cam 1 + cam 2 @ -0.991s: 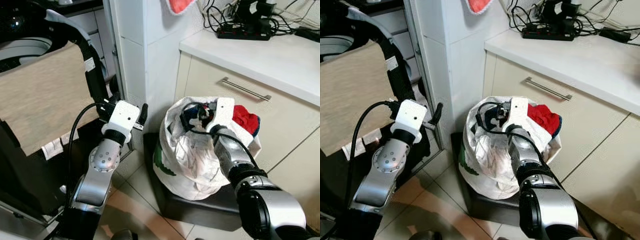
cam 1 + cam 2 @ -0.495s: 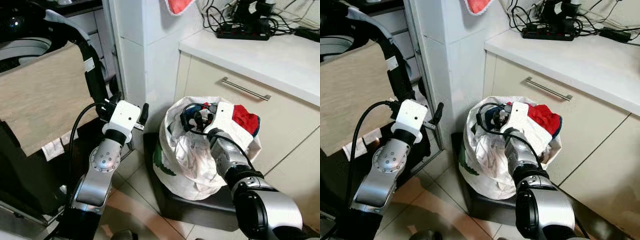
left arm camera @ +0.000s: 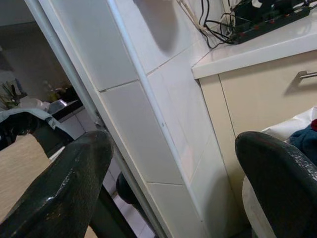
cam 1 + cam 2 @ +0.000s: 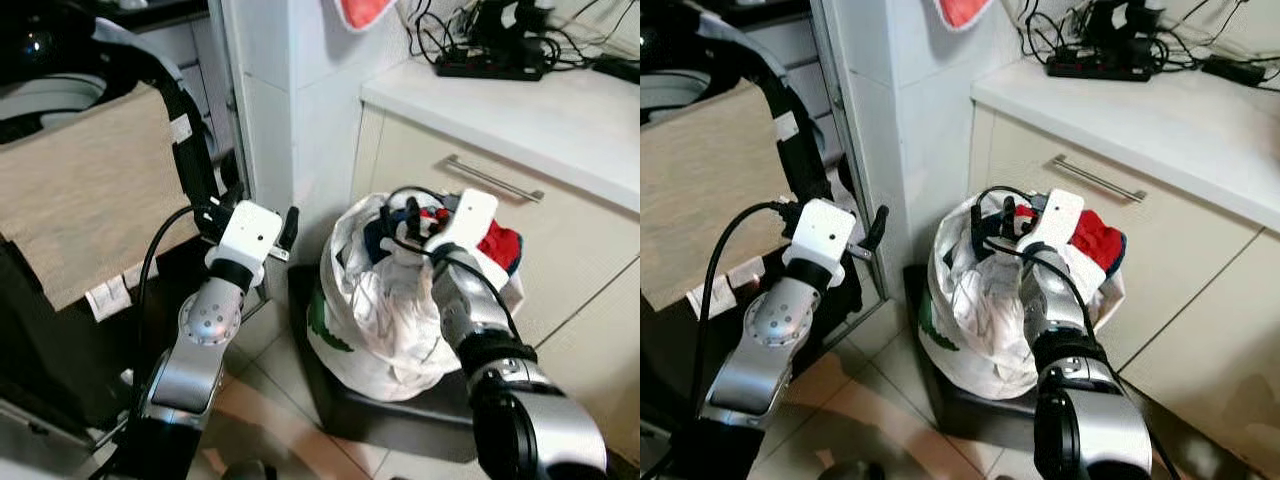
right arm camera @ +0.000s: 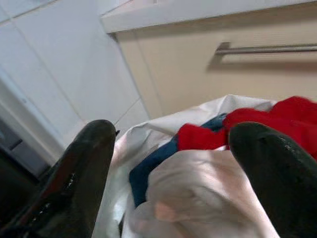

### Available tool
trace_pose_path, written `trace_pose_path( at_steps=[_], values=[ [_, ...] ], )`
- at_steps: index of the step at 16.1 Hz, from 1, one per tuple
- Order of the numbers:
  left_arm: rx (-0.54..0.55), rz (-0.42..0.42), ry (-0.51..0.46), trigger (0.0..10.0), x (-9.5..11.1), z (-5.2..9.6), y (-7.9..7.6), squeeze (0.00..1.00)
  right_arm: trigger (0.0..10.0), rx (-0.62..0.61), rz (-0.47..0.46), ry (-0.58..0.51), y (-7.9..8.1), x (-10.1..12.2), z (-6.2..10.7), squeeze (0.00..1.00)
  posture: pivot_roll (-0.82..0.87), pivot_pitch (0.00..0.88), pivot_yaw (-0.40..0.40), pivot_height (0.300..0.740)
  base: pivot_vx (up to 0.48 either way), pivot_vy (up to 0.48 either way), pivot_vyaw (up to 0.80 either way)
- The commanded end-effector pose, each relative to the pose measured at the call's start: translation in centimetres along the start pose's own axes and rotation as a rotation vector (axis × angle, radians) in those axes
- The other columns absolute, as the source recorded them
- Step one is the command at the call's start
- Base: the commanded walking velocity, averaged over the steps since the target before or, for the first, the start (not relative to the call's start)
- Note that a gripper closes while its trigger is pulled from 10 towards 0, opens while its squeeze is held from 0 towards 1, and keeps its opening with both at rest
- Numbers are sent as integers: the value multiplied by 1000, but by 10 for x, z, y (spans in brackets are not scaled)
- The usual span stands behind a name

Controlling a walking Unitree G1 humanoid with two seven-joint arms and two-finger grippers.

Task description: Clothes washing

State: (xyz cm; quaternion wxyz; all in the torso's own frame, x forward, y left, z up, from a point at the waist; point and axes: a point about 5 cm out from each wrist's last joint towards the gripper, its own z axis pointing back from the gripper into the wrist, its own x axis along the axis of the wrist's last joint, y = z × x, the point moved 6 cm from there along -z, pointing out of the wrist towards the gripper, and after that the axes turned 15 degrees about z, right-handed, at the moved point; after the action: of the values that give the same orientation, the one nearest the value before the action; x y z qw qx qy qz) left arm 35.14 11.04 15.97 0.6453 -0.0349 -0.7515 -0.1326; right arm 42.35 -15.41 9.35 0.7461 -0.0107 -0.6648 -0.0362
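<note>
Both pincers are spread. The right pincer (image 4: 400, 215) has lifted a little since a second ago, above the white laundry bag (image 4: 385, 300) of red and blue clothes (image 5: 237, 129) on a low black stand; the left pincer (image 4: 288, 228) hovers beside the tiled wall (image 4: 290, 110), unchanged.

I see the laundry bag (image 4: 385, 300) on a low stand (image 4: 380, 415) on the floor, in front of the cabinet (image 4: 470, 210), with the tiled pillar (image 4: 285, 110) just to its left. The clothes (image 5: 237, 129) lie in the bag's mouth; a power strip (image 4: 490, 65) sits on the surface (image 4: 540, 110) above the cabinet. My right pincer (image 4: 400, 215) is over the bag's opening, my left pincer (image 4: 285, 230) beside the pillar, the washing machine (image 4: 50, 100) further left.
</note>
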Motion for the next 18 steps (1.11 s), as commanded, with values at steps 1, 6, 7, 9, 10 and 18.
trace_pose_path(
  at_steps=[1,6,7,9,10,18],
  values=[
    [-11,-8,-6,10000,3,2,-2,0,10000,-23,6,-38,-6,13,-1,1000,-24,0,-5,740,0,0,0],
    [-17,-7,-6,10000,3,0,-3,0,10000,-43,-43,227,-13,-46,7,0,-18,0,1,740,0,0,0],
    [-19,-8,-7,10000,4,0,-3,0,10000,-44,-47,257,-14,-53,9,0,-16,0,6,740,0,0,0],
    [-25,-11,-11,10000,5,-1,-4,0,10000,-29,-41,320,-12,-63,11,0,-10,0,9,740,0,0,0],
    [-27,-13,-12,10000,6,-2,-4,0,10000,-17,-6,385,-12,-75,14,0,-10,0,10,740,0,0,0],
    [-21,-16,-8,10000,6,0,-4,0,0,-71,33,484,-25,-90,21,0,0,0,-2,740,0,0,0]
  ],
)
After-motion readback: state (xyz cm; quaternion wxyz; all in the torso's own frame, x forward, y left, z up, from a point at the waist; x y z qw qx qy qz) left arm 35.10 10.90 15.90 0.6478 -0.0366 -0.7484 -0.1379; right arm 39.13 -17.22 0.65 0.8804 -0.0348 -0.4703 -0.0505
